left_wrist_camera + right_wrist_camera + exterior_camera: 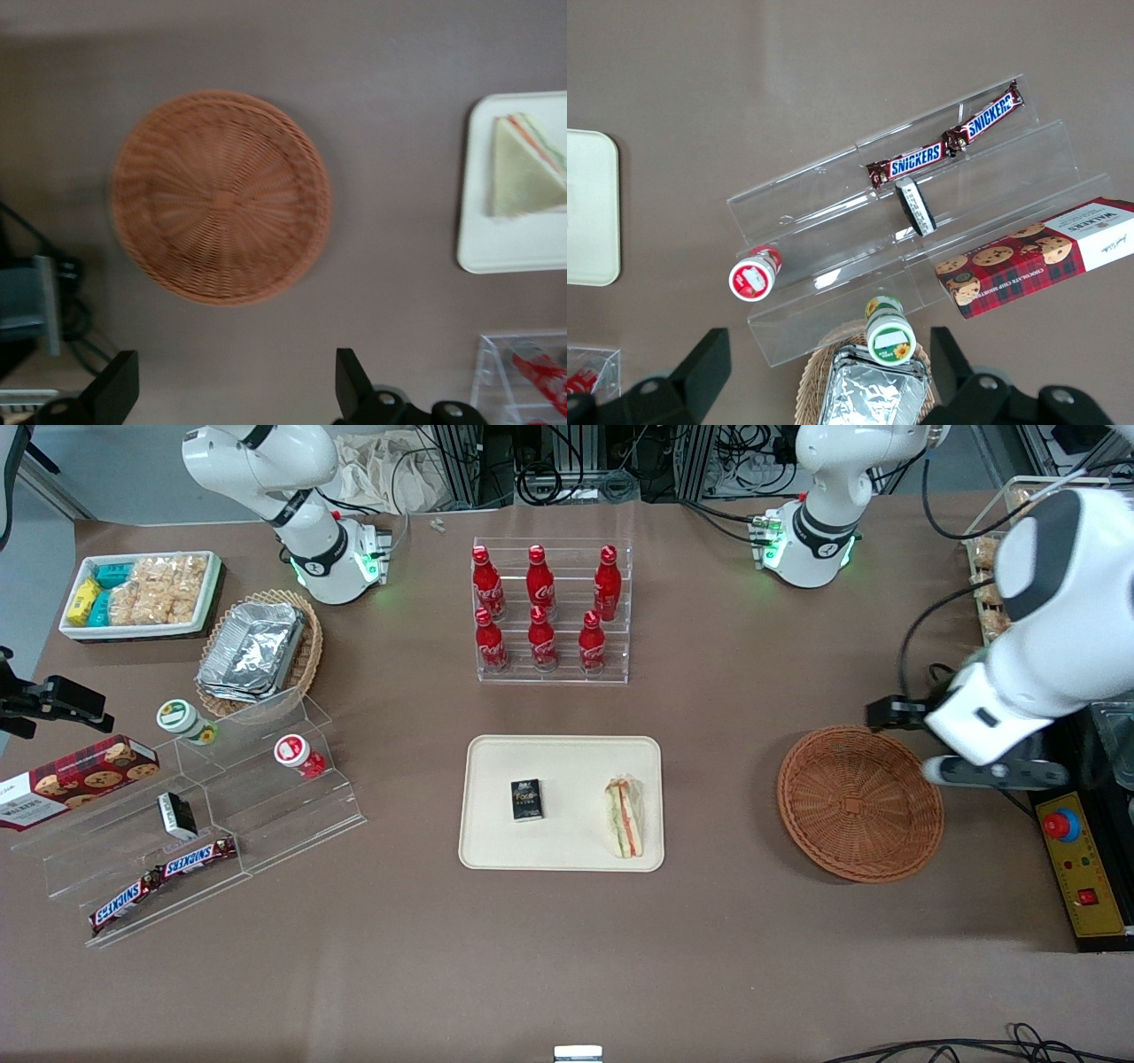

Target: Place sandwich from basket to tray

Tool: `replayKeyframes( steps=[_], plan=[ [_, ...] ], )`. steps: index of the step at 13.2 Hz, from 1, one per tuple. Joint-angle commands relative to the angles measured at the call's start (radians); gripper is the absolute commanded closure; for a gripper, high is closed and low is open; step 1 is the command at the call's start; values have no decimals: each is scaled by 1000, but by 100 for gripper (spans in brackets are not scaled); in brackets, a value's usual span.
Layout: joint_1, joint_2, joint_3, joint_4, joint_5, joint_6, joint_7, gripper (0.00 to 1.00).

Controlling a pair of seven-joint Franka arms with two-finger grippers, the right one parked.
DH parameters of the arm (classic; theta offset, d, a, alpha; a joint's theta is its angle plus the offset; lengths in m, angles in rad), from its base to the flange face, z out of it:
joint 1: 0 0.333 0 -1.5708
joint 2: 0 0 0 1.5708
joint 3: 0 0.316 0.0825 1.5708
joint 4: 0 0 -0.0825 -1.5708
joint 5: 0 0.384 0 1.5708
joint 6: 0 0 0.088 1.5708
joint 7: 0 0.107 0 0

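Note:
The sandwich (624, 819) lies on the cream tray (496, 841), at the tray's end toward the working arm. It also shows on the tray (505, 252) in the left wrist view (524, 168). The reddish-brown wicker basket (859, 802) stands empty beside the tray, toward the working arm's end of the table, and shows in the left wrist view (221, 197). My left gripper (912, 731) hovers high above the basket's rim farthest from the front camera. In the left wrist view the gripper (232, 363) is open and empty.
A small black box (527, 799) lies on the tray. A clear rack of red cola bottles (551, 611) stands farther from the front camera than the tray. A yellow emergency-stop box (1081, 859) sits beside the basket. A stepped acrylic shelf (204, 815) with snacks is toward the parked arm's end.

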Motion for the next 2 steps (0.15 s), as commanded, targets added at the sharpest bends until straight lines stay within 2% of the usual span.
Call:
replayKeyframes(
  steps=[1, 2],
  plan=[
    [5, 41, -11, 104, 78, -34, 16, 0],
    [5, 45, -9, 115, 80, -36, 16, 0]
  ],
)
